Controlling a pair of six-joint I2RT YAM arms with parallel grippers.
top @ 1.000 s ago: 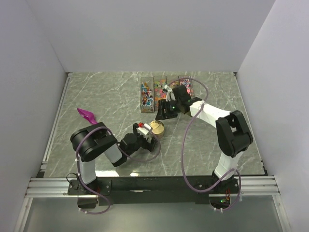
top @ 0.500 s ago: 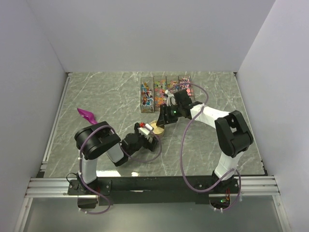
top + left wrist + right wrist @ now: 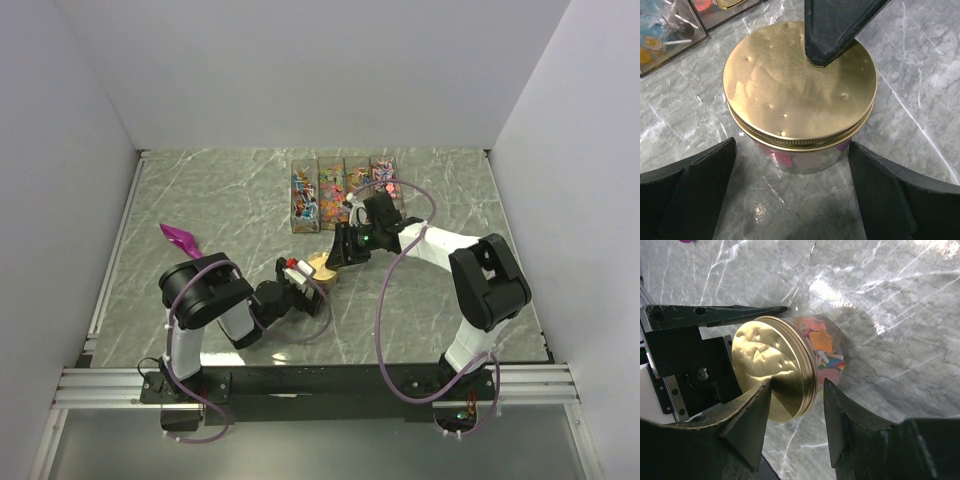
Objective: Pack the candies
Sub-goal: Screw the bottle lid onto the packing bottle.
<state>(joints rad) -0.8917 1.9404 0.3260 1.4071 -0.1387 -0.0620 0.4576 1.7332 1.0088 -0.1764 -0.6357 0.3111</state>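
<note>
- Candies (image 3: 824, 341) in mixed colours, orange and pink among them, fill a small clear jar (image 3: 800, 159) standing mid-table; we see them through its wall.
- On the jar sits a dented gold lid (image 3: 785, 85).
- Our left gripper (image 3: 792, 150) is spread wide, one finger on each side of the jar, both clear of the glass.
- Our right gripper (image 3: 797, 390) has its fingers apart, straddling the lid's rim from the far side; we cannot tell whether either finger touches it.
- More candies lie in four clear trays (image 3: 343, 188) at the far side of the marble table (image 3: 220, 200).
- A magenta scoop (image 3: 180, 238) lies well apart to the left.
</note>
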